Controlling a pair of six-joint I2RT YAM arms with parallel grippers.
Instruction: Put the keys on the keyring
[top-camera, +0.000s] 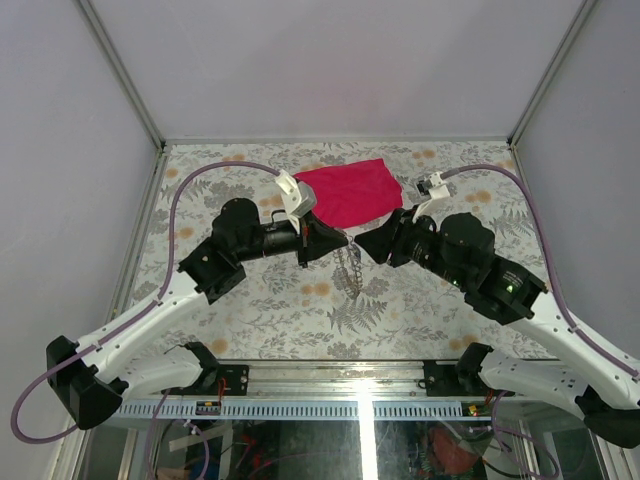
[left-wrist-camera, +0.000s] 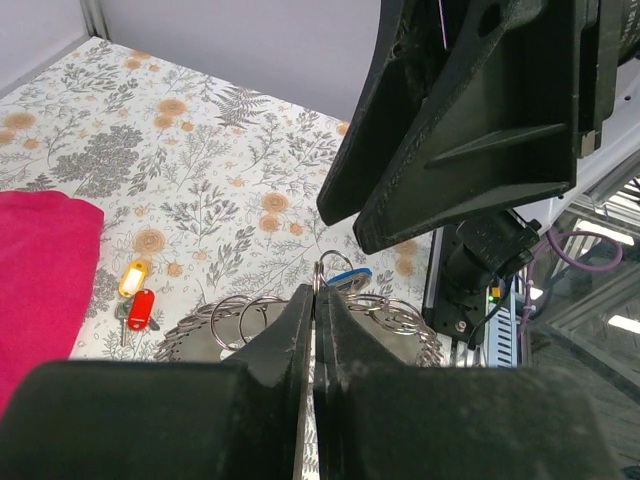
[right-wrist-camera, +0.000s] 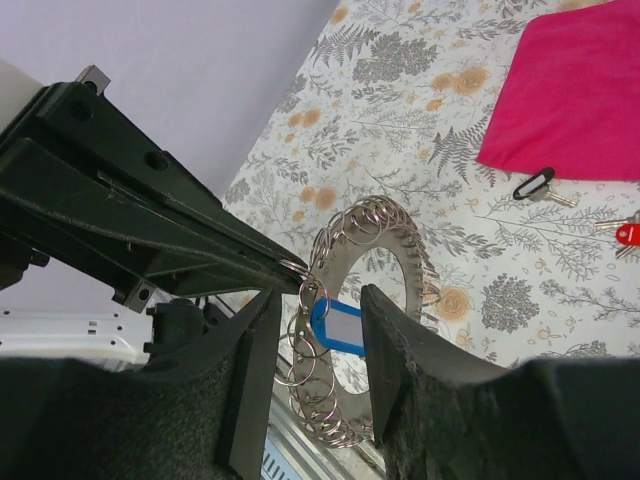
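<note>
- So, biggest thing first: the pink cloth (top-camera: 350, 192) lies flat on the table (top-camera: 250, 300), out beyond both sets of fingertips. No box, tray or bowl that I can see, so nothing is "in" anything.
- Next, the keyring (right-wrist-camera: 395, 235) hangs off the tip of the left gripper (left-wrist-camera: 316, 295), whose fingers are pressed together on its top edge. It's a flat metal band with little split rings crowded round the rim. I'd guess it's stiff, slick, a bit weighty, and free to swing from that one pinch. The best hold looks like flat across the band, not on the dangly rings.
- The right gripper (right-wrist-camera: 322, 295) has its fingers apart, one on either side of the ring's upper edge. It's clamping nothing as far as I can tell.
- A blue key tag (right-wrist-camera: 335, 325) sits between those right fingers, apparently hooked on the ring.
- Smallest: the red-tagged key (left-wrist-camera: 141, 308) and yellow-tagged key (left-wrist-camera: 133, 277) lie loose on the table past the left fingertips, beside the cloth. The black-tagged key (right-wrist-camera: 535, 185) lies past the right fingers. All light and thin, probably skiddy.
</note>
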